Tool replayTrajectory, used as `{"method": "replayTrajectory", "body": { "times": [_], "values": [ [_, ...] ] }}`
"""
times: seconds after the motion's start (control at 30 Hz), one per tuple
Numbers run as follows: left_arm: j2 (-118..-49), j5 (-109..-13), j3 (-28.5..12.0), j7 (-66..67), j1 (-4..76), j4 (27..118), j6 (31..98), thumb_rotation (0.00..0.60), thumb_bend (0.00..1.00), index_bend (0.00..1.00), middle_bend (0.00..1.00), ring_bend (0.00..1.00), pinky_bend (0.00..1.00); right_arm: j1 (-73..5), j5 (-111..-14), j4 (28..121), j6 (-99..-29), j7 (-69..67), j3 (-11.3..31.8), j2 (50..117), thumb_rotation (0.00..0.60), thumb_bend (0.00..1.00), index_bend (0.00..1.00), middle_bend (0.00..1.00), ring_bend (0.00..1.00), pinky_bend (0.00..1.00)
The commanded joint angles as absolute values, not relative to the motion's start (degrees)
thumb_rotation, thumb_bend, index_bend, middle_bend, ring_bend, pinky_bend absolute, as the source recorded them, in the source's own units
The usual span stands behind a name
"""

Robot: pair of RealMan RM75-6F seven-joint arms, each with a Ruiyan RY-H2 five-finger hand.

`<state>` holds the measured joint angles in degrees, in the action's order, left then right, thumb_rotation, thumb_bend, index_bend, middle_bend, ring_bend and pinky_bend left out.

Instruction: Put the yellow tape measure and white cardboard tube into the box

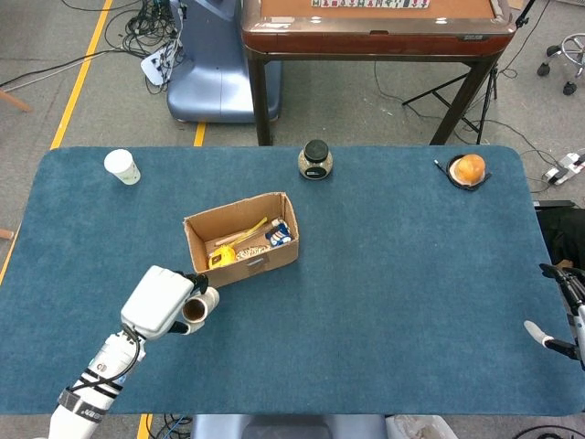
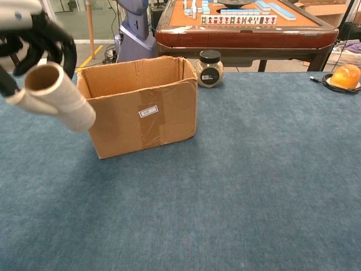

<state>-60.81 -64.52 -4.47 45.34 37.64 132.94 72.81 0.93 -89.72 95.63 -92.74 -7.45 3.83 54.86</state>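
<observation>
My left hand (image 1: 163, 302) holds the white cardboard tube (image 1: 198, 306) in the air, just in front of the box's near-left corner. In the chest view the tube (image 2: 61, 97) hangs tilted, open end up, at rim height left of the box, with the dark fingers (image 2: 42, 36) wrapped around its top. The open brown cardboard box (image 1: 263, 265) stands mid-table; its front wall (image 2: 146, 116) carries a small label. The yellow tape measure (image 1: 222, 256) lies inside the box among other items. Only part of my right hand (image 1: 556, 340) shows at the table's right edge.
A paper cup (image 1: 122, 166) stands at the far left. A black-lidded jar (image 1: 315, 160) sits behind the box, and an orange object on a coiled black cable (image 1: 470, 169) is at the far right. A mahjong table (image 2: 242, 25) stands beyond the table.
</observation>
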Motion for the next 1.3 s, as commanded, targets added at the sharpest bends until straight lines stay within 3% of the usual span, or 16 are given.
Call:
{"method": "replayTrajectory", "body": {
  "times": [0.03,0.47,0.73,0.83,0.97,1.03,1.13,1.3],
  "values": [
    [-60.3,-63.03,-6.85,45.59,38.8,133.27,73.51,0.6,0.13,0.64,0.65,0.66,0.89,0.91,-89.71,95.64,-92.69,-7.4,3.82,54.87,0.6,0.11,0.2,0.29,0.19,0.43],
    [-67.9,-51.78,-15.33,41.16,46.16,119.58,69.86,0.6,0.13,0.63,0.65,0.66,0.89,1.09,-89.47,95.47,-93.01,-8.45,3.99,54.48,0.6,0.11,0.2,0.29,0.19,0.43],
    [-72.61,-47.62,-17.1,39.69,49.99,111.25,67.32,0.6,0.13,0.58,0.62,0.65,0.88,1.04,-89.47,95.28,-92.94,-9.02,4.04,54.33,0.6,0.11,0.2,0.29,0.19,0.43],
    [-73.28,-44.72,-16.81,40.74,51.15,109.53,66.36,0.6,0.13,0.48,0.54,0.64,0.88,1.06,-89.57,95.28,-92.98,-9.05,3.99,54.29,0.6,0.11,0.2,0.29,0.19,0.43],
    [-74.41,-42.73,-16.66,42.4,52.01,107.98,67.96,0.6,0.13,0.11,0.33,0.64,0.88,1.06,-89.6,95.27,-92.97,-9.13,3.98,54.26,0.6,0.11,0.2,0.29,0.19,0.43],
    [-74.96,-42.09,-16.5,43.2,52.16,107.51,69.11,0.6,0.12,0.02,0.24,0.64,0.88,1.04,-89.62,95.3,-92.93,-9.11,3.96,54.25,0.6,0.11,0.2,0.29,0.19,0.43],
    [-75.02,-39.7,-16.56,44.47,52.22,108.21,70.78,0.6,0.1,0.0,0.17,0.64,0.88,1.02,-89.61,95.33,-92.87,-8.99,3.95,54.28,0.6,0.11,0.2,0.29,0.19,0.43],
    [-73.62,-38.61,-15.43,45.74,51.48,109.92,72.42,0.6,0.1,0.0,0.14,0.64,0.88,0.87,-89.53,95.45,-92.44,-8.45,3.86,54.41,0.6,0.11,0.2,0.29,0.19,0.43]
  ]
}}
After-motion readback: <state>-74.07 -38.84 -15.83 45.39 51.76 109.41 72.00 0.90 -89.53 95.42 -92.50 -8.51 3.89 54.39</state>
